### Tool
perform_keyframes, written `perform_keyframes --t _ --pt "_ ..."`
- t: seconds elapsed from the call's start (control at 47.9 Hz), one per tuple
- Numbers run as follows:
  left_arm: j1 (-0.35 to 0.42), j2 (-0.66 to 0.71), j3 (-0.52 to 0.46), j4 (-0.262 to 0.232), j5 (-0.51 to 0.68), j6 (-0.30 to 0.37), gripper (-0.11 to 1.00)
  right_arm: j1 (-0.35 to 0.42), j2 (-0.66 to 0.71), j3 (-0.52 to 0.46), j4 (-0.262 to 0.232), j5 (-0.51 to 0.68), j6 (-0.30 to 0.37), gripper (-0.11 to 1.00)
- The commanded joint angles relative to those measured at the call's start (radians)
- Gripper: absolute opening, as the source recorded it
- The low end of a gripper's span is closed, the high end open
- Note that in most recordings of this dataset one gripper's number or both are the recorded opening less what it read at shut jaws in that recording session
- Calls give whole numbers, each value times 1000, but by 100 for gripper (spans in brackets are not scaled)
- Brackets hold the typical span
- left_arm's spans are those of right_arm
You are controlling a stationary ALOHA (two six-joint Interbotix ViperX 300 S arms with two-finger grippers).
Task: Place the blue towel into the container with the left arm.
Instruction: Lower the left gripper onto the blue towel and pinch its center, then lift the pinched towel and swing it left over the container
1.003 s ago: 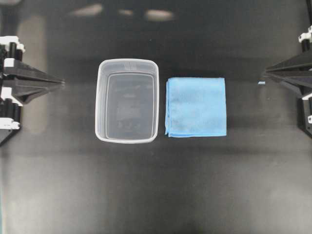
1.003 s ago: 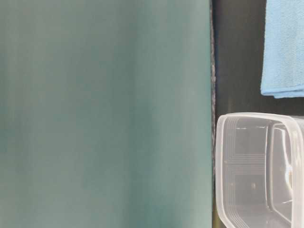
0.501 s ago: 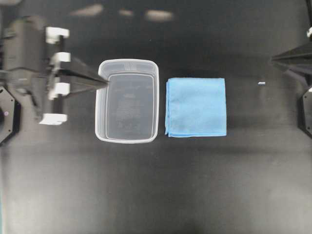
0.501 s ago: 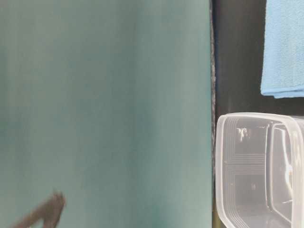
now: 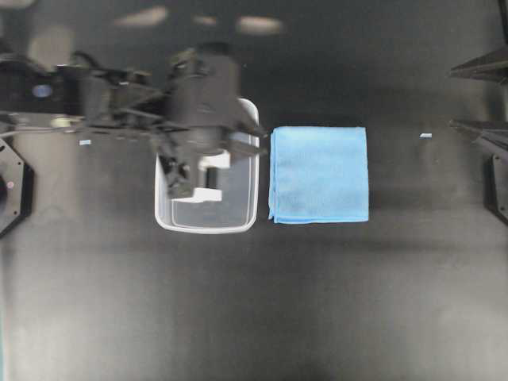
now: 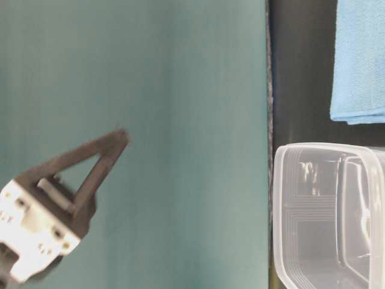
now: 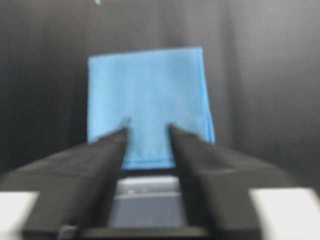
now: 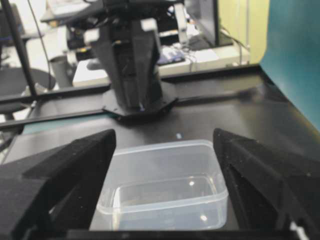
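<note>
The towel (image 5: pixel 319 175) lay flat and folded on the bench (image 5: pixel 254 302), just beside the tub (image 5: pixel 246 214) on the side away from the left arm's base, close to the rim but not on it. The tub sat open and empty.

The left tool (image 7: pixel 148 131) hung above the tub, reaching toward the towel. In the left wrist view its fingers stood partly spread with a clear gap between them, holding nothing; the towel's near edge showed through that gap. The right tool (image 8: pixel 165 145) stood spread wide at the far side of the towel from the tub, also empty, looking across at the tub.

The step in hand looked like the approach for the pick. To do it well, the left tool would need to carry past the tub's far wall before dropping, so the fingers do not clip the rim. A pinch at the towel's near edge, or a little inboard of it, should gather several folded layers at once. The fingers should come down to the cloth, close fully, then lift high enough that the hanging part clears the rim. The likely fault is catching only the top layer, letting the towel unfold and drape over the wall.
</note>
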Motion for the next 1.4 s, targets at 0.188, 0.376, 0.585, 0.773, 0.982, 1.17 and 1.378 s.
perform_keyframes --t 0.188,0.376,0.585,0.773,0.982,1.17,1.378 --pt "20 253 -233 3 120 -29 90 -2 -5 -12 3 0 2 76" --pt "25 439 -330 3 118 -20 91 -2 -6 -14 3 8 2 76" --pt "12 584 -410 3 124 -15 91 -2 -8 -14 3 9 2 76" --pt "12 657 -433 3 123 -14 91 -2 -6 -14 3 14 2 76" --pt "3 704 -420 3 126 -21 91 -2 -8 -14 3 14 2 76" --pt "-2 716 -390 3 143 -35 84 -2 -9 -14 3 -2 2 75" --pt "-25 706 -390 3 190 -34 35 -2 -17 -17 3 -43 0 75"
